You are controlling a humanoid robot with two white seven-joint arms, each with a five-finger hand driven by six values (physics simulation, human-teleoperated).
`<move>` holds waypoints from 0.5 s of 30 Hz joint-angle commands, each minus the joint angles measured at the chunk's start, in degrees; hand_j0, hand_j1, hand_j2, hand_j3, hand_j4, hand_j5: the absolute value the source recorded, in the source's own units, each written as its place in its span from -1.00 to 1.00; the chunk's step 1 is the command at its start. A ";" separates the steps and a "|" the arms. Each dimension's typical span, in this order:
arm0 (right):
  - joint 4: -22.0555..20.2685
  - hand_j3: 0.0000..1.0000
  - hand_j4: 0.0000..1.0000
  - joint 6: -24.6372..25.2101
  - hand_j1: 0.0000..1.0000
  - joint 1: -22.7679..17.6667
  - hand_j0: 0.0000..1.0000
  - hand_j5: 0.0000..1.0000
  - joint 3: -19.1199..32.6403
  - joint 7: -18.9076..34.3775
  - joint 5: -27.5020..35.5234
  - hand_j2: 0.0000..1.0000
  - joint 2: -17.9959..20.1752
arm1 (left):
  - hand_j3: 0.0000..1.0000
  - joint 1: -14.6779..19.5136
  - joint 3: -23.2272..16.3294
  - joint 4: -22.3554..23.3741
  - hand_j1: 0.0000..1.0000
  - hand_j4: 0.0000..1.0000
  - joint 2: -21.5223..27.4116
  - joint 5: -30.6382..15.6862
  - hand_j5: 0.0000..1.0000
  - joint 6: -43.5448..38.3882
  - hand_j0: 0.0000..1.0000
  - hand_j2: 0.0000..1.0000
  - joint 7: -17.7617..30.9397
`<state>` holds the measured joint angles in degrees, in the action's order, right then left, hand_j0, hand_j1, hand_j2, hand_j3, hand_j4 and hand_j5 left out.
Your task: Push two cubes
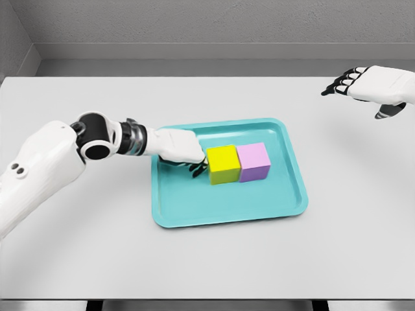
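A yellow cube (224, 164) and a pink cube (254, 161) stand side by side, touching, on a teal tray (194, 207) in the middle of the table. My left hand (185, 150) reaches over the tray's left part, its dark fingertips (197, 170) curled down against the yellow cube's left face; it holds nothing. My right hand (363, 83) hovers over the table at the far right, well away from the tray, fingers relaxed and spread.
The tray has a raised rim (295, 162) all around. The light grey table (97, 259) extends on every side; a grey wall stands behind its back edge.
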<state>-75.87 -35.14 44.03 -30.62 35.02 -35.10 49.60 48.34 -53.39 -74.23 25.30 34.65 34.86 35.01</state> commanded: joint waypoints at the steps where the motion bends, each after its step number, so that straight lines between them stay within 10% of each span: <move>1: 0.03 1.00 1.00 0.14 1.00 0.00 1.00 1.00 0.04 -0.02 0.21 1.00 0.06 | -0.31 0.00 0.22 -0.13 -0.31 -0.31 0.45 -0.29 -0.31 0.14 -0.31 -0.31 -0.01; 8: 0.03 1.00 1.00 0.14 1.00 0.00 1.00 1.00 0.12 -0.02 1.44 1.00 0.15 | -0.28 0.79 2.50 -2.94 -0.28 -0.28 10.29 -12.93 -0.28 0.14 -0.28 -0.28 -0.01; 9: 0.03 1.00 1.00 0.14 1.00 0.00 1.00 1.00 0.04 -0.02 1.53 1.00 0.15 | -0.09 0.79 5.04 -2.94 -0.09 -0.09 13.10 -18.10 -0.09 0.14 -0.09 -0.09 -0.01; 10: 0.03 1.00 1.00 0.14 1.00 0.00 1.00 1.00 0.04 -0.02 1.79 1.00 0.24 | 0.73 0.79 8.12 -2.24 0.73 0.73 16.88 -25.67 0.73 0.14 0.73 0.73 -0.01; 11: 0.11 1.00 1.00 0.14 1.00 0.00 1.00 1.00 0.04 -0.02 1.79 1.00 0.15 | 1.00 0.70 8.48 -0.31 1.00 1.00 20.49 -29.46 1.00 0.14 1.00 1.00 -0.01; 15: 0.38 1.00 1.00 0.14 1.00 0.00 1.00 1.00 0.04 -0.02 1.79 1.00 0.15 | 1.00 0.09 9.45 6.64 1.00 1.00 21.64 -29.73 1.00 0.14 1.00 1.00 -0.01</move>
<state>-75.64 -35.14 44.03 -30.62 35.02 -33.56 49.69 48.43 -44.99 -69.90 45.22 7.71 35.14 35.02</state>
